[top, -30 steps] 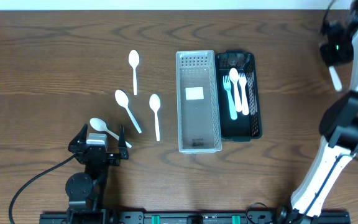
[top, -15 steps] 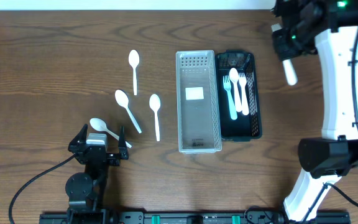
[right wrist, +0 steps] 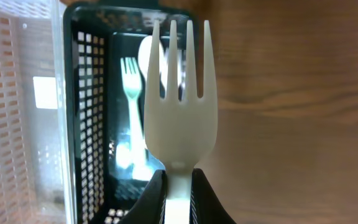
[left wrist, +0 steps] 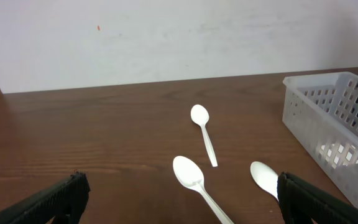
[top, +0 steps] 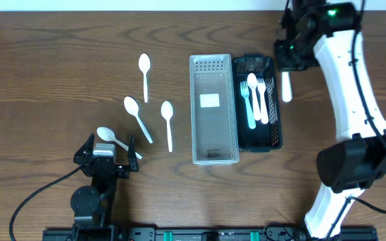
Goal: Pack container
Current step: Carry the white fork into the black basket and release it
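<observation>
— Change?
— Right fingers (right wrist: 150, 203), closed on the white plastic fork (right wrist: 179, 106), have come across; the black mesh basket (right wrist: 92, 118) is now just left of them.
— Then I think only moving left over it and letting go remain.

The table (top: 45, 53) under me was dark brown wood, its grain running left to right, and it filled nearly the whole overhead view. A black cable (top: 42, 187) curved across its near left part toward the front edge. Along that front edge ran a dark rail (top: 200, 235) with small green pieces on it. From my left wrist I saw a plain white wall (left wrist: 166, 37) rising behind the table's far edge, with a tiny red speck (left wrist: 98, 27) on it.
</observation>
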You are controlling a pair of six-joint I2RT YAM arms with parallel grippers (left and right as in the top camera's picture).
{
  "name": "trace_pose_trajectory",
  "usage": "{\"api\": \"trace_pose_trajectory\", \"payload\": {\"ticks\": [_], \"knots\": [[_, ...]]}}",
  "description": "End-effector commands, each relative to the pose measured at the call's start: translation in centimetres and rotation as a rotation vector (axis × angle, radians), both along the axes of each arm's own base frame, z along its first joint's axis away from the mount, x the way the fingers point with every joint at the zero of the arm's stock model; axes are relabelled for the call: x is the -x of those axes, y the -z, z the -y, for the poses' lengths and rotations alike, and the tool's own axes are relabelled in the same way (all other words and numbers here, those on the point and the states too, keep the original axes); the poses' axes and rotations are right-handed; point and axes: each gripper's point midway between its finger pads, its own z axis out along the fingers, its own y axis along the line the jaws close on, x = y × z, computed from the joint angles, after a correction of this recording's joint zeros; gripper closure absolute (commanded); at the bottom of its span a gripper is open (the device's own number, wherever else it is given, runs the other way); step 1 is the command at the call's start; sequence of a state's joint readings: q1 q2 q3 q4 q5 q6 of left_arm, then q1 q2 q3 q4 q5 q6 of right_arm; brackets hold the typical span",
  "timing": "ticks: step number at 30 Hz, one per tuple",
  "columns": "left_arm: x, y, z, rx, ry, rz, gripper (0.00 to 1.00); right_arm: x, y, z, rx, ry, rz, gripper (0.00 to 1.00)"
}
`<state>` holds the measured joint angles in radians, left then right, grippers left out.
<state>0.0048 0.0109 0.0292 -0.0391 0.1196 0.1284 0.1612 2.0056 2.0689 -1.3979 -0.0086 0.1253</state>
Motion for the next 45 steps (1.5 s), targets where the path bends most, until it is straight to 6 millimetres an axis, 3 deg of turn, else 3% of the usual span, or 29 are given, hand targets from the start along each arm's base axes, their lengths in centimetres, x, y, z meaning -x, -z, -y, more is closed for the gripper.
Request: {"api": "trace_pose_trajectory", "payload": {"ticks": [1,6,9,14,20,22,27,30,33,40,45], "knots": [[0.0,1.5,-0.1,-0.002,-0.002,-0.037,0.02,0.7,2.5,-2.6,-0.067,0.005,-0.056,0.93],[0.0,1.5,-0.1,-0.002,-0.002,-0.037,0.02,1.7,5.7,-4.4,-0.083,-0.001,-0.105,0.91],[0.0,1.5,-0.1,-0.002,-0.002,-0.037,0.02,2.5,7.0,-4.8,-0.076,-0.004,-0.136,0.75],[0.0,1.5,-0.1,-0.002,-0.002,-0.037,0.02,3.2,8.3,-4.9,-0.069,-0.003,-0.167,0.68],[0.0,1.5,-0.1,-0.002,-0.002,-0.037,0.02,1.7,7.2,-4.6,-0.083,0.003,-0.11,0.26],[0.0,1.5,-0.1,-0.002,-0.002,-0.037,0.02,0.8,5.7,-4.1,-0.092,0.011,-0.07,0.01],[0.0,1.5,-0.1,-0.001,-0.002,-0.037,0.02,-1.5,0.4,0.5,-0.05,-0.003,0.047,0.01],[0.0,1.5,-0.1,-0.002,-0.002,-0.037,0.02,-0.9,-1.9,5.8,0.065,0.041,0.05,0.01],[0.0,1.5,-0.1,-0.002,-0.002,-0.037,0.02,0.9,-3.6,11.9,0.187,0.158,0.011,0.01],[0.0,1.5,-0.1,-0.002,-0.002,-0.037,0.02,5.5,-3.2,19.5,0.203,0.333,-0.13,0.01],[0.0,1.5,-0.1,-0.002,-0.002,-0.037,0.02,6.2,-2.7,22.5,0.153,0.424,-0.122,0.01]]}}
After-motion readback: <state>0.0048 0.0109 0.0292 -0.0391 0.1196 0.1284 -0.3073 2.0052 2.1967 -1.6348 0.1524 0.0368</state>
